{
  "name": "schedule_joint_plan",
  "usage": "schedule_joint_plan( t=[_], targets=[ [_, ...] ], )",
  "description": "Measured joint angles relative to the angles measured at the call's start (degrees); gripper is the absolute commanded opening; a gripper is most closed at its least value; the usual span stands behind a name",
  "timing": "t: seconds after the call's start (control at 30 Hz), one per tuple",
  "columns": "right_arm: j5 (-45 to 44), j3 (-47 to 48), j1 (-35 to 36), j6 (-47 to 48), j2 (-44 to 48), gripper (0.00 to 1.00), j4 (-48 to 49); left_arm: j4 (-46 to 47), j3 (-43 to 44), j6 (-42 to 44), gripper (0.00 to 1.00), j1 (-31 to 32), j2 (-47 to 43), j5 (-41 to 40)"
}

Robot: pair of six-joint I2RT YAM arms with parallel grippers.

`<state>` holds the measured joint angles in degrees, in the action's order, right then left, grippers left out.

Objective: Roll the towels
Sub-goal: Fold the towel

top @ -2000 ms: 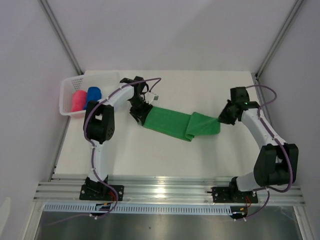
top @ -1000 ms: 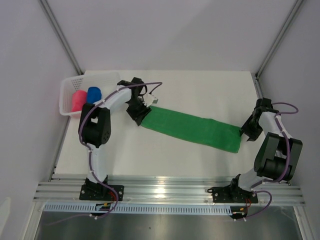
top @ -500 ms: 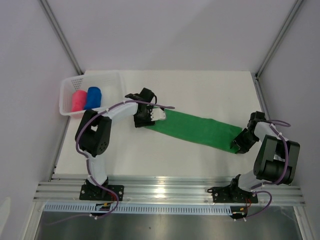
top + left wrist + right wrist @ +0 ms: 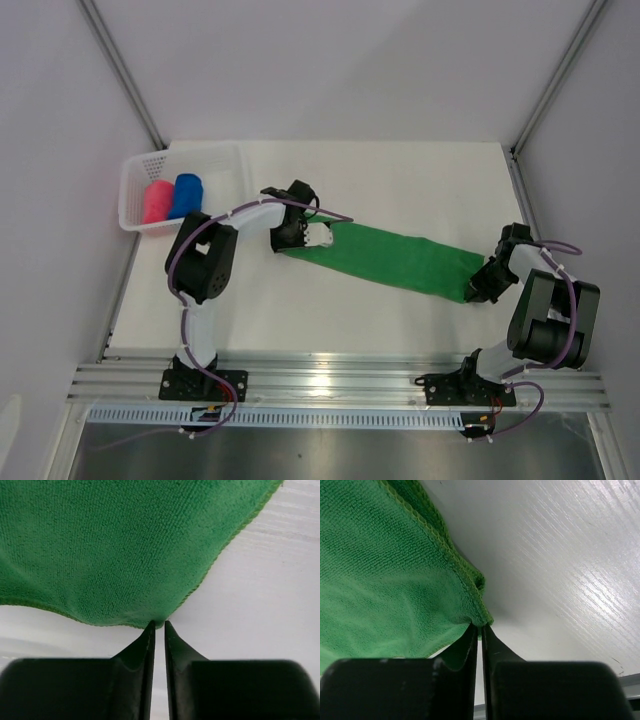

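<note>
The green towel [image 4: 400,262] lies flat in a long strip slanting across the table [image 4: 400,180]. At its left end the left gripper [image 4: 157,625] has its jaws almost together, nipping the hem right at the tips. At the opposite corner the right gripper [image 4: 480,626] is clamped on the bunched hem, while the pink towel [image 4: 155,203] and blue towel [image 4: 186,193] sit rolled in the white basket [image 4: 135,180] at the back left.

Overhead; wrists close on green towel [image 4: 400,262]

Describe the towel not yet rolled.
On the white table, look at the middle: the green towel lies flat as a long slanted strip. Unlike the pink towel and blue towel rolled in the white basket, it is spread out.
</note>
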<state>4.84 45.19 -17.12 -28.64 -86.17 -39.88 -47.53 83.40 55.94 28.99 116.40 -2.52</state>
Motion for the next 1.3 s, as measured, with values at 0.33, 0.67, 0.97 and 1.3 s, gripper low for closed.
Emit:
schedule_joint_plan(
  t=[0.33,0.67,0.97,1.3],
  targets=[
    [0.2,0.4,0.0,2.6,0.9,0.0,-0.2,-0.7,0.0,-1.4,0.01,0.0,0.0,0.2],
    [0.7,4.2,0.0,5.4,4.0,0.0,-2.4,0.2,0.2,-3.5,0.01,-1.5,-1.8,2.4],
    [1.4,6.7,0.0,6.4,5.5,0.0,-3.9,0.0,3.2,-3.1,0.53,-2.0,-3.5,3.4],
    [1.7,6.8,0.0,6.8,5.5,0.0,-4.2,-1.2,0.3,6.2,0.54,-1.1,-2.7,3.1]
  ],
)
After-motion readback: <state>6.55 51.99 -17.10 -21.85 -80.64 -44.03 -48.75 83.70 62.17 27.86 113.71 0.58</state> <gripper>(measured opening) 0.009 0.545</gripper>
